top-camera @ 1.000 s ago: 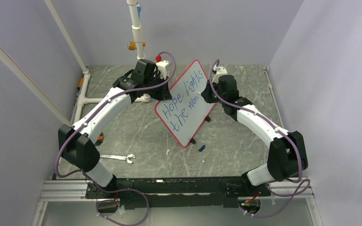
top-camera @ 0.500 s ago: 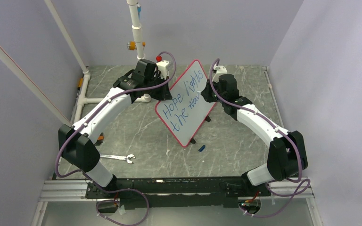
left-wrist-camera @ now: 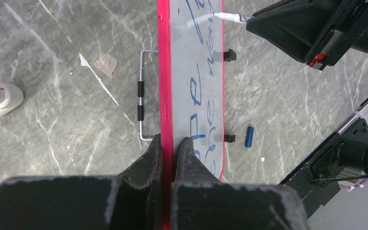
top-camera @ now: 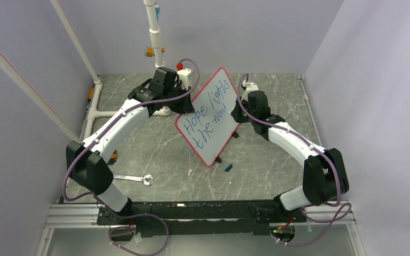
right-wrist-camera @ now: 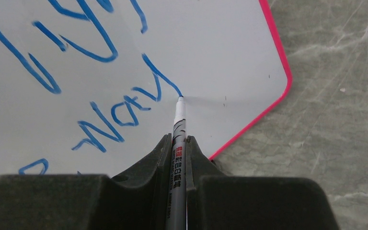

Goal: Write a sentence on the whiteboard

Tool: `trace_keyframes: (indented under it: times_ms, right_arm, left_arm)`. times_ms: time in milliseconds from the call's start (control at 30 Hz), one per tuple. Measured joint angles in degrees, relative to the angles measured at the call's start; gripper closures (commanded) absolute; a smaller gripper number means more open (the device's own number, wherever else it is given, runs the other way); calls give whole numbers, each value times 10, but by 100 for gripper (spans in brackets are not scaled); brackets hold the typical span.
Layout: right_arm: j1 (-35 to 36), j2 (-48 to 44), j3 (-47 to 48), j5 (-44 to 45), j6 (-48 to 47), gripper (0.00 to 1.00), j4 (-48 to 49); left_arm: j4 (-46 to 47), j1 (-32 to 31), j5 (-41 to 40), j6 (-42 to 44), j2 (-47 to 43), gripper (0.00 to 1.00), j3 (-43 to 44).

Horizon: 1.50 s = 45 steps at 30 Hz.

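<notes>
Over the last second the right gripper has slid a little lower and nearer along the right side of the large white, red-bordered whiteboard, drawing out a stroke, while the left gripper has not budged. That board stands propped steeply on the grey marbled table, between the two arms and towards the far half. The left pincer is pinched narrow on its red top edge, steadying it. The right pincer is closed tight around a slim grey-and-white marker, whose tip touches the surface at the end of a long blue line. The blue handwritten sentence seems to read "Hope lights" over "the way", so I take this to be the tail of the last letter, with the writing all but done. To finish well, I would keep the pressure light and even, let the left grip hold firm so the board does not rock, and lift the tip straight off rather than dragging it. The red border and rounded corner are close, so the stroke should stop short of them. A small blue cap lies on the table just beside the board's lower edge.
</notes>
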Motion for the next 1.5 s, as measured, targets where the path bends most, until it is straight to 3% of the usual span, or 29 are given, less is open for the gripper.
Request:
trace_keyframes:
  times_ms: [567,1500]
  right_arm:
    - [0,-21,-65,1,6,100,0]
    - [3,-59,-49,-75,15,100,-23]
  left_arm:
    - [0,0,0,0,0,100,0]
    - [1,-3,-5,1,-3,100,0]
